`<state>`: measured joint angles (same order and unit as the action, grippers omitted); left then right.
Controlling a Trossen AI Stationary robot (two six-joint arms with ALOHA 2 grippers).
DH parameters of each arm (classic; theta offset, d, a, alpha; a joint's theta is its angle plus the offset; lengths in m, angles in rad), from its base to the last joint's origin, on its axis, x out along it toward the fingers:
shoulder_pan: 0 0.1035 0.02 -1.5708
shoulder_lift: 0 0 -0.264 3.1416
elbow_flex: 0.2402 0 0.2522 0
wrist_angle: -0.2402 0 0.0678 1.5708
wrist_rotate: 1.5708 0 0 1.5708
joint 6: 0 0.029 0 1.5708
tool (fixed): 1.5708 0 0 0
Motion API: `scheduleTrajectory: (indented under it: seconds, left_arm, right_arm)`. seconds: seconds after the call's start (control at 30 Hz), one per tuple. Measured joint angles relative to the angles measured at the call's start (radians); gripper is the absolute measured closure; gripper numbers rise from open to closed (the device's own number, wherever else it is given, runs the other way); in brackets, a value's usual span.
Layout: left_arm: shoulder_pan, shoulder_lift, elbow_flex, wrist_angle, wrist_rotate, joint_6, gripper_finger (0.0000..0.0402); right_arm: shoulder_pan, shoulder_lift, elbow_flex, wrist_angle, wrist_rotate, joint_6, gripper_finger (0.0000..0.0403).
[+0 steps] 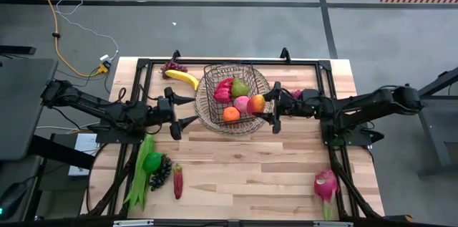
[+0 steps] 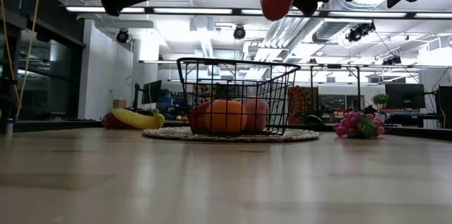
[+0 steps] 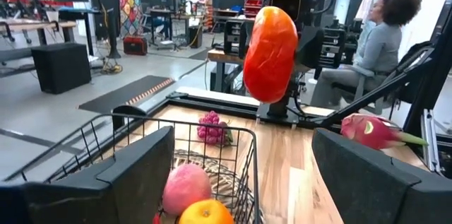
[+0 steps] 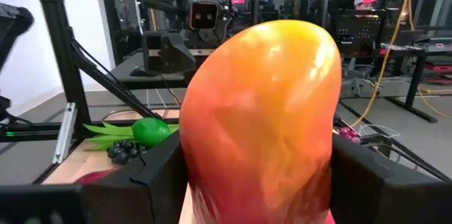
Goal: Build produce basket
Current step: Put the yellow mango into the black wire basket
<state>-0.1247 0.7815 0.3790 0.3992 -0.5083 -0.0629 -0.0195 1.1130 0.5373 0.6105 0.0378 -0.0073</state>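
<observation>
counter (image 1: 286, 170): light wooden top carrying everything; loose produce lies along its edges, well apart from the middle.
wicker tray (image 1: 207, 116): round woven mat under the basket, probably there to mark the drop spot.
basket (image 1: 247, 69): dark wire-mesh bin at the far middle, sitting on the tray between the two arms; already holds an orange (image 1: 230, 114), a green pear (image 1: 240, 88), a pink fruit and a red piece.
right hand (image 1: 273, 112): at the basket's right rim, clenched on a red-orange mango (image 1: 256, 103), held above the rim, which looks set for lowering it inside.
left hand (image 1: 174, 114): just beside the basket's left side, fingers spread and empty; it seems to be waiting clear.
dragon fruit (image 1: 325, 184): near right corner, not yet collected.
green beans (image 1: 138, 177): near left, with a green pepper (image 1: 152, 161) and dark grapes (image 1: 162, 171) touching.
banana (image 1: 182, 78): far left, just beside purple grapes (image 1: 172, 66).
</observation>
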Motion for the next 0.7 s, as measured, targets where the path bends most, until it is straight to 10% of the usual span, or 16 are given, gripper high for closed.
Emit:
scheduleTrajectory:
  seconds: [0.7]
  left_arm:
    - [0.000,0.000,0.000,-0.040,-0.080,0.048,0.0078]
  right_arm:
    - [-0.161,-0.002,0.000,-0.037,-0.019,0.082,0.0157]
